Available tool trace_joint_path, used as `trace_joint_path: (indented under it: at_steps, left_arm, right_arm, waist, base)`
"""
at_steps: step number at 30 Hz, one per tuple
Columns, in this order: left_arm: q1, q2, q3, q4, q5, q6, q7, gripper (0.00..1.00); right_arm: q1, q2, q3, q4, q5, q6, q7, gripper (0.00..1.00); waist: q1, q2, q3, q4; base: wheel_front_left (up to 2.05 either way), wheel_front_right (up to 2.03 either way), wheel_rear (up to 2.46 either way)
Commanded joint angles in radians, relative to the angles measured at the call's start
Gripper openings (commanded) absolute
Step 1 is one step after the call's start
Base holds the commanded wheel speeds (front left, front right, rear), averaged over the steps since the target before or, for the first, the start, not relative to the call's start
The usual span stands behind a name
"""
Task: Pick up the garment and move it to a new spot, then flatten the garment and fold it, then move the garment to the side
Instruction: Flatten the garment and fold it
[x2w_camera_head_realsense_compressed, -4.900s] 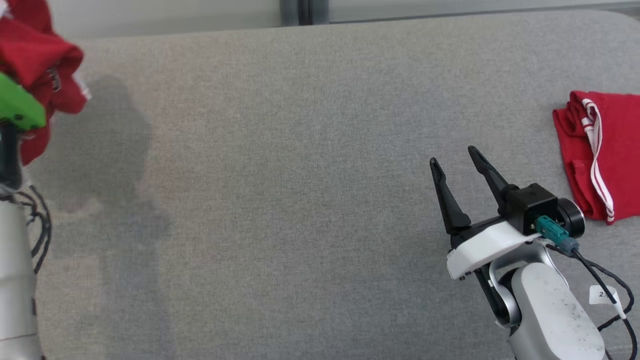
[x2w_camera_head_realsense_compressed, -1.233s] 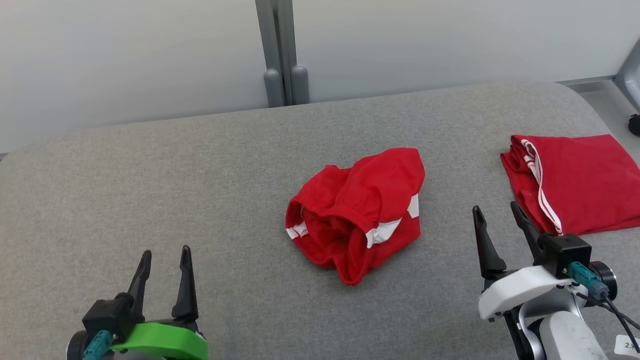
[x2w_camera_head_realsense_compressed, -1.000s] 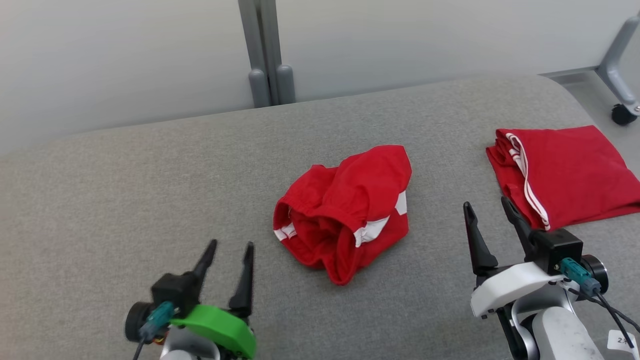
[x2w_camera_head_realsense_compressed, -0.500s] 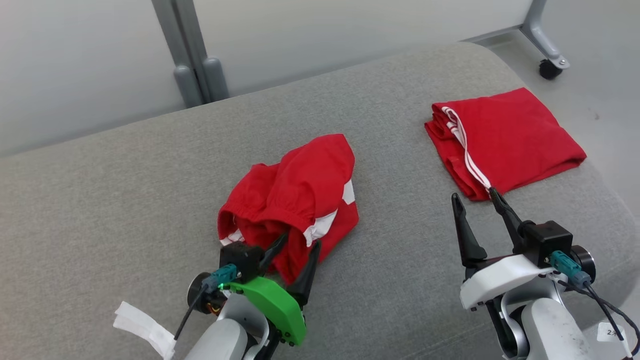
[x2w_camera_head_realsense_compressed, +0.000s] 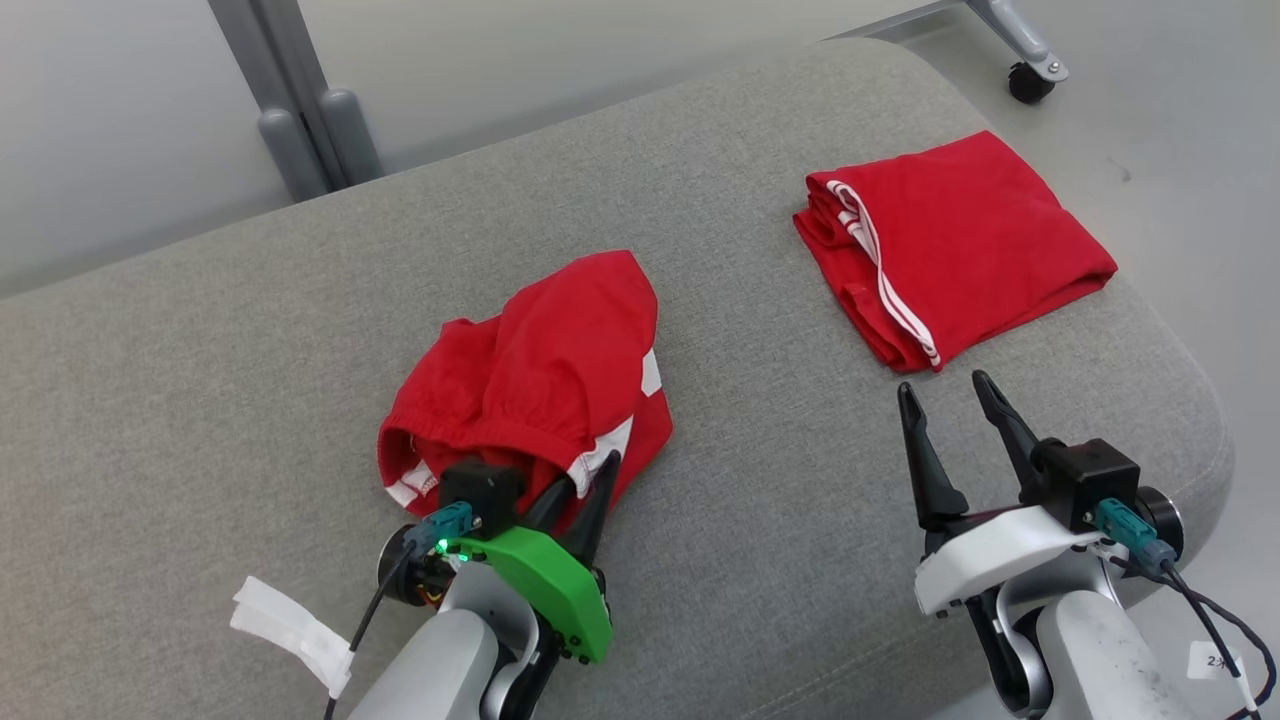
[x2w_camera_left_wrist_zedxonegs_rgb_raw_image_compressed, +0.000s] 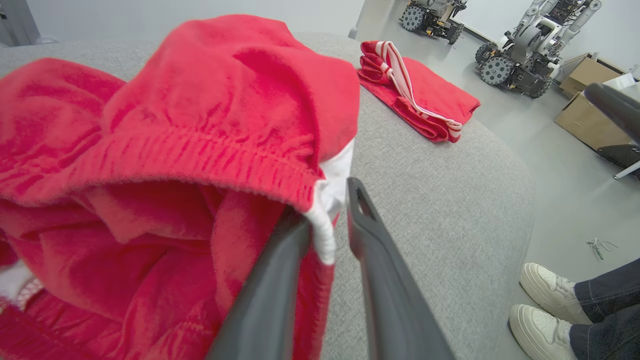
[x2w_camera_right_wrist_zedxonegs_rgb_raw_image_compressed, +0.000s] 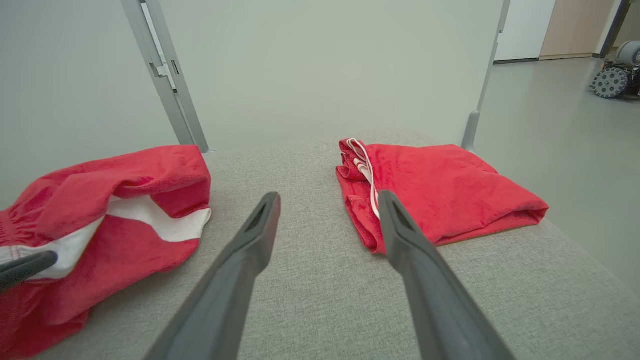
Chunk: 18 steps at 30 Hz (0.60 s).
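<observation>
at the near edge of the crumpled red garment (x2w_camera_head_realsense_compressed: 540, 370), your left gripper (x2w_camera_head_realsense_compressed: 590, 472) is reaching in with its fingers pointing away from you. the garment is lying in a heap around the middle of the grey cushion (x2w_camera_head_realsense_compressed: 250, 330). its long axis is running from the gathered waistband, close to you on the left, up and away to the right. the jaws are meeting its near right corner, so any pull is going to drag the heap from one end.

the left wrist view is showing the white hem (x2w_camera_left_wrist_zedxonegs_rgb_raw_image_compressed: 325, 220) hanging between the two fingers. one finger is tucking under the cloth while the other is standing just beside the hem, with a sliver of gap showing. the jaws are sitting narrowed around that hem, but you cannot tell whether they are actually pinching it.

your right gripper (x2w_camera_head_realsense_compressed: 943, 384) is hovering with jaws spread wide and holding nothing, well apart from the heap. it is sitting nearer to the folded red garment (x2w_camera_head_realsense_compressed: 950, 240) at the cushion's far right, so the left arm is clearly the nearer one.

the tip of the tucked finger is hiding under the fabric. how many layers are lying between the jaws is hard to judge, and the bunching is hiding the garment's outline.
</observation>
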<state>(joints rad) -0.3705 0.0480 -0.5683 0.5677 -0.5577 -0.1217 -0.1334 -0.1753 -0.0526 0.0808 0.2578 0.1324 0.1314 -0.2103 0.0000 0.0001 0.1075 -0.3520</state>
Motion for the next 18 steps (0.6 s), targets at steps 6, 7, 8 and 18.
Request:
trace_joint_path:
  at_steps: [6,7,8,18]
  left_arm:
    - [-0.077,0.005,0.001,-0.007,-0.055,0.0,-0.056,0.0]
    - [-0.095,0.005,0.0,-0.014,-0.065,-0.001,-0.059,0.0]
    - [-0.12,0.005,-0.003,-0.025,-0.074,-0.002,-0.063,0.0]
    - [-0.396,0.005,-0.062,-0.101,-0.17,-0.008,-0.039,0.0]
  right_arm:
    - [-0.013,-0.003,-0.001,0.008,-0.004,-0.002,0.003,1.0]
    - [-0.012,-0.004,-0.001,0.008,-0.005,-0.002,0.004,1.0]
    - [-0.009,-0.004,-0.001,0.007,-0.007,-0.002,0.005,1.0]
    - [-0.004,-0.004,0.021,0.015,0.0,-0.002,0.008,1.0]
  waist:
    - [0.0,-0.0001,-0.033,0.008]
    - [0.0,-0.0001,-0.037,0.01]
    - [0.0,-0.0001,-0.042,0.011]
    - [0.0,-0.0001,-0.07,-0.005]
  base:
    - [0.0,0.0,0.0]
    - [0.0,0.0,0.0]
    - [0.0,0.0,0.0]
    - [0.0,0.0,0.0]
